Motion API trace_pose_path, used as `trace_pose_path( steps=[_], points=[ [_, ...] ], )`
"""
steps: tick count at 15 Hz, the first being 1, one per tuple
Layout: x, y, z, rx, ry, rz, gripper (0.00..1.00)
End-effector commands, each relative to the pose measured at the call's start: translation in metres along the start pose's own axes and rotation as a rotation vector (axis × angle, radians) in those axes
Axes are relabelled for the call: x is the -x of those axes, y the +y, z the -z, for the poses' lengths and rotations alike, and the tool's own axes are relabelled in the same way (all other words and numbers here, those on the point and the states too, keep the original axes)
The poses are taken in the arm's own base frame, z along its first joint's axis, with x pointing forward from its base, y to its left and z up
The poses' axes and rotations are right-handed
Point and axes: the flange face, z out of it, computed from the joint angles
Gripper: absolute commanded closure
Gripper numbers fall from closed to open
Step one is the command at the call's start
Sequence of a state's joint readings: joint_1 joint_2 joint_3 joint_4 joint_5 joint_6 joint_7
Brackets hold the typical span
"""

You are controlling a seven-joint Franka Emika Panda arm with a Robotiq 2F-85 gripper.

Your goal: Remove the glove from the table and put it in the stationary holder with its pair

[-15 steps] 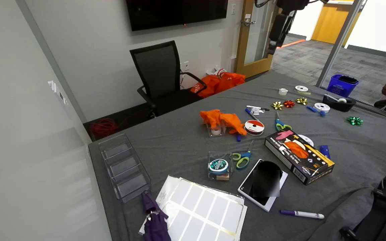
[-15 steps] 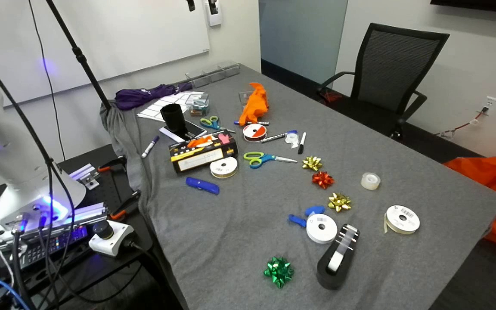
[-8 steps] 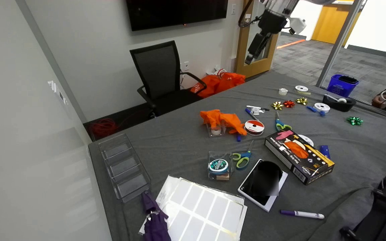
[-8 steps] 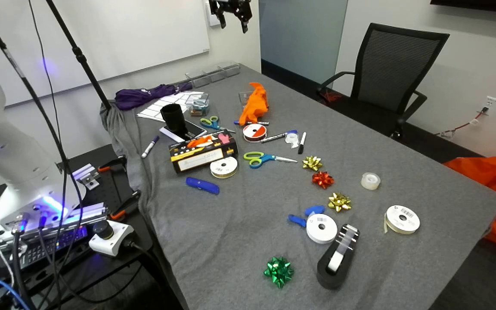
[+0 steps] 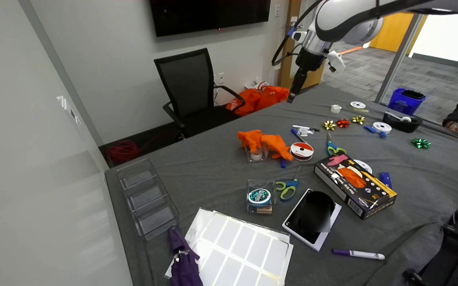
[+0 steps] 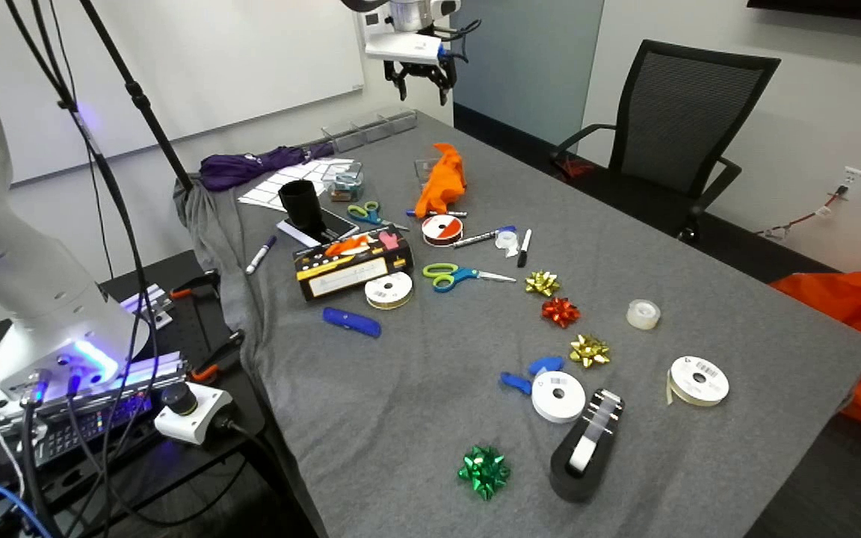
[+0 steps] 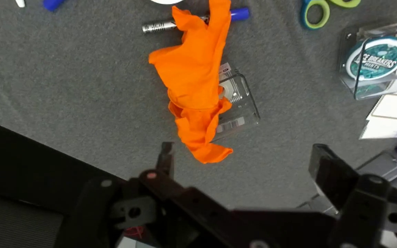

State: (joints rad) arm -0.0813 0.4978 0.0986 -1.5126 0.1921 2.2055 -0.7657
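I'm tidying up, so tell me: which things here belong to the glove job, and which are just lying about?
For the job:
Limp orange glove, possibly two bunched together
Clear rectangular plastic box partly under it, probably the holder
Black two-fingered pincer, open

Just lying about:
Shiny green gift bow
Black plastic tape dispenser
Folded purple fabric bundle
Purple-capped white marker

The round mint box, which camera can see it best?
The wrist view: there the round mint box looks biggest, and you can read MINTS on its lid. Both exterior views show it in the clear bin, but smaller, its words too tiny to read.
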Motion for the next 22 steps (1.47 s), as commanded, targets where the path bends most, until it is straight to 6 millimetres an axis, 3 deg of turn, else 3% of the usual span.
trace_pose_path(
  steps=[1, 2, 8, 16, 22],
  points=[
    [0.002, 0.007, -0.021, -0.011, -0.004, 0.115, 0.0],
    [0.002, 0.001, -0.014, -0.015, -0.013, 0.062, 0.0],
    [0.003, 0.004, -0.029, -0.025, -0.007, 0.098, 0.0],
    [0.023, 0.039, -0.119, 0.008, 0.016, 0.126, 0.0],
    [0.049, 0.048, -0.181, -0.027, -0.015, 0.23, 0.0]
  ],
)
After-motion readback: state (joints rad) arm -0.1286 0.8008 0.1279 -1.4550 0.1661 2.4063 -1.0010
